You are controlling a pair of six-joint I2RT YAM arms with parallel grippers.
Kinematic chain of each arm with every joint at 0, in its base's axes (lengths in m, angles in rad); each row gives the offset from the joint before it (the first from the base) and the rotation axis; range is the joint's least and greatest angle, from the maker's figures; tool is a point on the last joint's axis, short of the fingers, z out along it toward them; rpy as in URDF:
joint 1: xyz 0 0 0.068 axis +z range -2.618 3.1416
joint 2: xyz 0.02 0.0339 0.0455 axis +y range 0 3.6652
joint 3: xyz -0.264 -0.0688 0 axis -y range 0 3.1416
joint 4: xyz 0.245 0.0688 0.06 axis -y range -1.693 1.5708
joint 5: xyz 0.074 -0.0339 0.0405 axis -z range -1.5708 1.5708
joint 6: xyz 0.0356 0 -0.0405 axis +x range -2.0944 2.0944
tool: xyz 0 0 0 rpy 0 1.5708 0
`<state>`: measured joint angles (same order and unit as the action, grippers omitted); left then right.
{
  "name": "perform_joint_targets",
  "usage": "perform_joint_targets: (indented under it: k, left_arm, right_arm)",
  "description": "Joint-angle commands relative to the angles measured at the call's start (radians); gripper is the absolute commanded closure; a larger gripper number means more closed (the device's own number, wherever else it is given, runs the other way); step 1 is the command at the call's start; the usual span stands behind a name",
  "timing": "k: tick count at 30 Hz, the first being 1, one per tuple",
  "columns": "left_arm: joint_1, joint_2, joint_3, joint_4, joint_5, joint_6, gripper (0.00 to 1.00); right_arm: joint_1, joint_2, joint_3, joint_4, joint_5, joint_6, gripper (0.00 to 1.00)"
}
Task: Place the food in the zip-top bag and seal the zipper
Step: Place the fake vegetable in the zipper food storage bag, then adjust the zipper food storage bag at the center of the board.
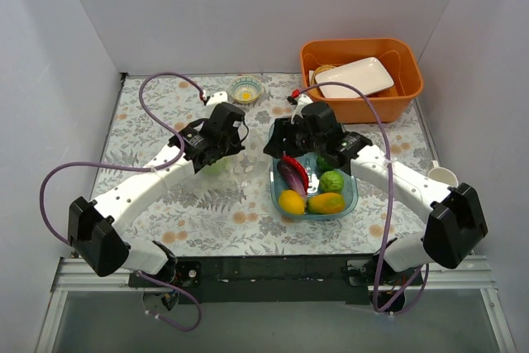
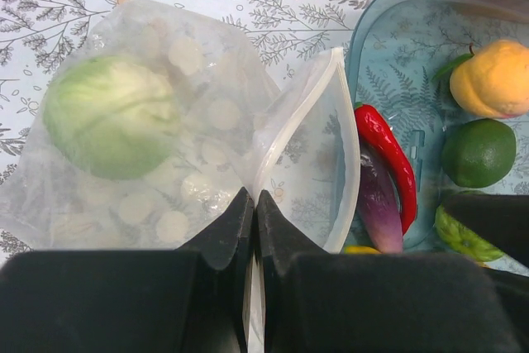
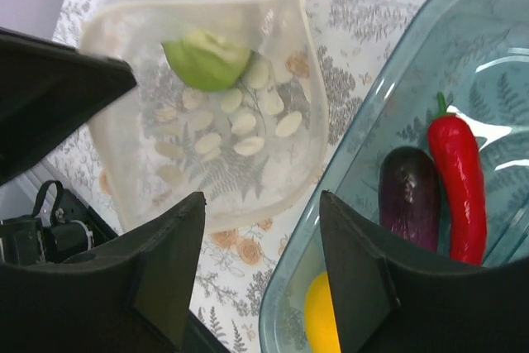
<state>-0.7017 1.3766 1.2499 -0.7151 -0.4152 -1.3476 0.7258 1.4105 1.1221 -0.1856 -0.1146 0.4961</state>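
Note:
The clear zip-top bag lies on the table left of the blue tray, with the green cabbage inside it. My left gripper is shut on the bag's mouth edge, on the whitish zipper. In the tray lie the red chilli, purple eggplant, peach and a lime. My right gripper is open and empty, above the gap between the bag and the tray's rim, near the lemon. The mango lies at the tray's near side.
An orange bin with a white plate stands at the back right. A small bowl sits at the back middle. A white mug stands by the right arm. Grey walls close in three sides.

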Motion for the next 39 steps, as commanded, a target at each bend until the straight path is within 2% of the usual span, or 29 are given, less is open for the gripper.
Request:
perform_joint_targets:
  k: [1, 11, 17, 20, 21, 24, 25, 28, 33, 37, 39]
  left_arm:
    - [0.014, -0.054, 0.036, -0.014, -0.048, -0.004, 1.0]
    - [0.028, -0.074, 0.039, -0.006, -0.045, 0.01, 1.0]
    - [0.033, -0.083, 0.033, 0.0, -0.033, 0.01, 1.0]
    - [0.036, -0.086, 0.034, -0.004, -0.043, 0.015, 1.0]
    - [0.042, -0.085, 0.04, -0.012, -0.045, 0.016, 1.0]
    - [0.123, -0.106, 0.101, -0.06, -0.034, 0.027, 1.0]
    - [0.186, -0.119, 0.115, -0.064, -0.028, 0.057, 1.0]
    - [0.283, -0.154, 0.186, -0.076, -0.046, 0.122, 1.0]
    - [0.323, -0.142, 0.261, -0.113, -0.074, 0.208, 0.98]
    - [0.324, -0.158, 0.221, -0.103, -0.043, 0.182, 1.0]
    - [0.324, -0.178, 0.192, -0.078, -0.046, 0.188, 0.97]
  right_arm:
    - [-0.002, 0.028, -0.03, -0.002, -0.06, 0.062, 0.37]
    - [-0.002, 0.12, 0.03, -0.035, -0.039, 0.065, 0.37]
    - [-0.005, 0.218, 0.067, 0.029, -0.109, 0.065, 0.37]
    - [-0.005, 0.257, 0.122, 0.029, -0.161, 0.048, 0.74]
    - [-0.005, 0.26, 0.151, 0.031, -0.174, 0.042, 0.98]
    - [-0.005, 0.231, 0.197, 0.054, -0.213, 0.009, 0.99]
    - [-0.003, 0.222, 0.235, 0.066, -0.221, -0.001, 0.99]
    - [0.003, 0.214, 0.321, 0.077, -0.257, -0.022, 0.99]
    - [0.006, 0.346, 0.465, -0.012, -0.358, -0.041, 0.99]
    - [0.026, 0.389, 0.47, 0.014, -0.367, -0.022, 0.99]
    - [0.027, 0.403, 0.455, 0.023, -0.358, -0.008, 0.99]
